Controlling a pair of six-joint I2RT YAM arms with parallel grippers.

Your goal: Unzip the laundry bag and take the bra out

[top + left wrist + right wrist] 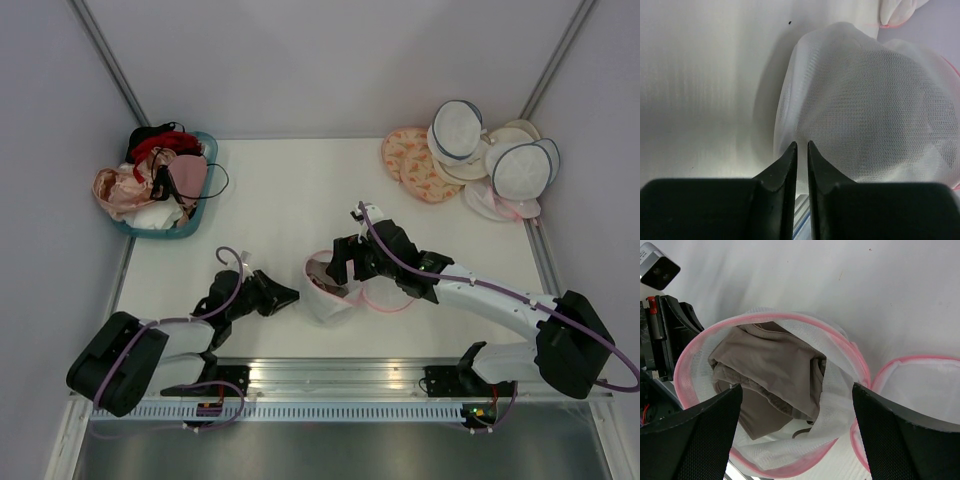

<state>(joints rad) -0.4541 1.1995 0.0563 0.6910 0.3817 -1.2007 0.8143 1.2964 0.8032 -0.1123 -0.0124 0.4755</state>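
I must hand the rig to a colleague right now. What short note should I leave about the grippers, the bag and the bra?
The left gripper: jaws nearly closed at the mesh side of the laundry bag; whether they pinch mesh is unclear.
The right gripper: wide open over the bag's mouth, holding nothing.
The bag lies near the front middle of the table, unzipped and gaping.
The bra is bunched inside it.
Done: unzipping. Left: lift the bra out.
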